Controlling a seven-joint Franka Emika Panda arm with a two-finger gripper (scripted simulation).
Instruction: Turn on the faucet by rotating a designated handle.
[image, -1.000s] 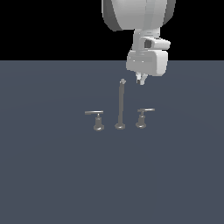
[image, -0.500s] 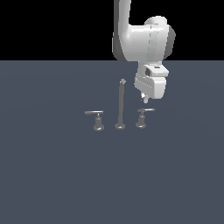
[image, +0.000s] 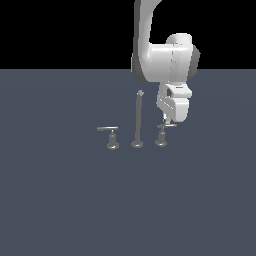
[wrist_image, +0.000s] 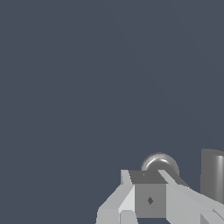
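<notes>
The faucet (image: 137, 120) stands on the grey table (image: 60, 200): upright spout post (image: 137, 119) in the middle, a lever each side. The handle (image: 164, 134) is on the exterior view's right of the post, with the claw (image: 166, 120) directly above its bar, at or near contact. Claw state cannot be determined; in the wrist view the fingers (wrist_image: 173, 197) overlap the handle's rounded base (wrist_image: 159, 162).

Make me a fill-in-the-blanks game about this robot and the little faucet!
The faucet has ___ low lever handles. The tall thin spout post stands ___ them. The gripper is right above the handle on the exterior view's ___ side.

Missing words: two; between; right
</notes>
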